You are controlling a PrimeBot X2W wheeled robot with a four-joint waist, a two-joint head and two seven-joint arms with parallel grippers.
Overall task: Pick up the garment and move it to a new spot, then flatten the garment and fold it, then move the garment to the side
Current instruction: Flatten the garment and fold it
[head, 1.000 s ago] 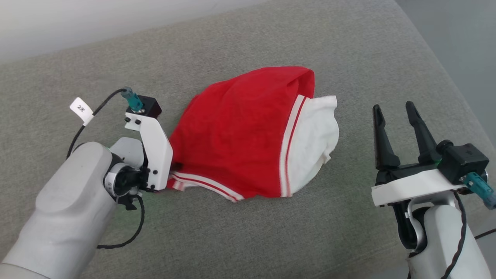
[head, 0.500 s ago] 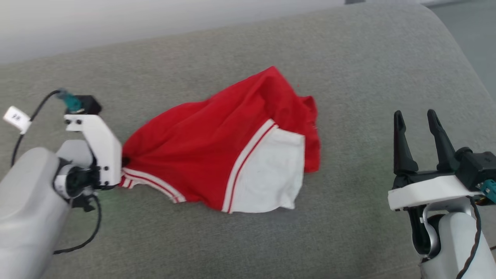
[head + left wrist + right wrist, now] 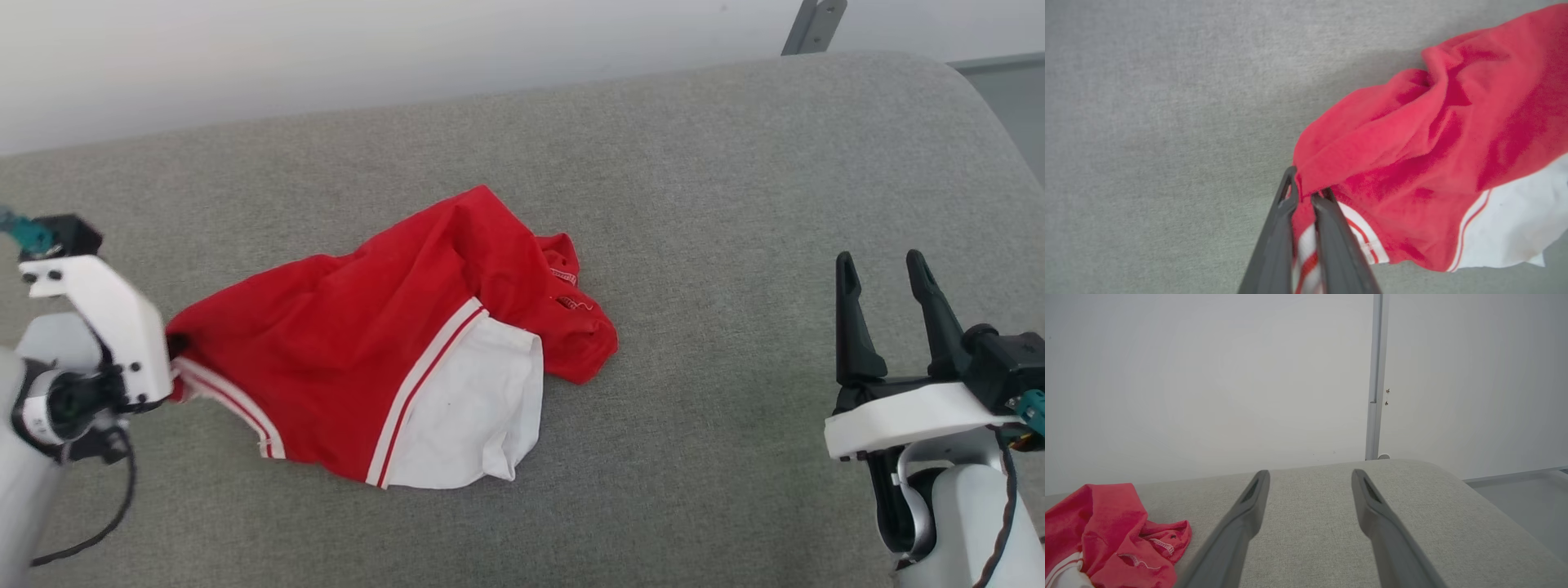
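Note:
The garment point(image 3: 367, 351), a red T-shirt with a white sleeve and red-and-white stripe trim, lies crumpled on the grey cushion point(image 3: 694, 204), stretched toward the left. My left gripper point(image 3: 173, 347) is shut on its striped hem at the far left. In the left wrist view the two dark fingers point(image 3: 1274, 241) pinch a fold of the garment point(image 3: 1412, 155), with striped trim between them. My right gripper point(image 3: 886, 265) stands open at the lower right, well clear of the cloth. The right wrist view has its fingers point(image 3: 1245, 522) spread over bare cushion, the garment point(image 3: 1114, 535) at lower left.
A pale wall point(image 3: 326, 57) runs behind the cushion, with a grey metal post point(image 3: 808, 24) at the back right. The cushion's rounded right edge point(image 3: 992, 122) drops to a grey floor. Bare cushion lies between the garment and my right gripper.
My left gripper has closed on the hem and dragged the garment leftward, stretching it and uncovering a crumpled red part with white stitching. The head camera has also shifted. The right gripper stays open.

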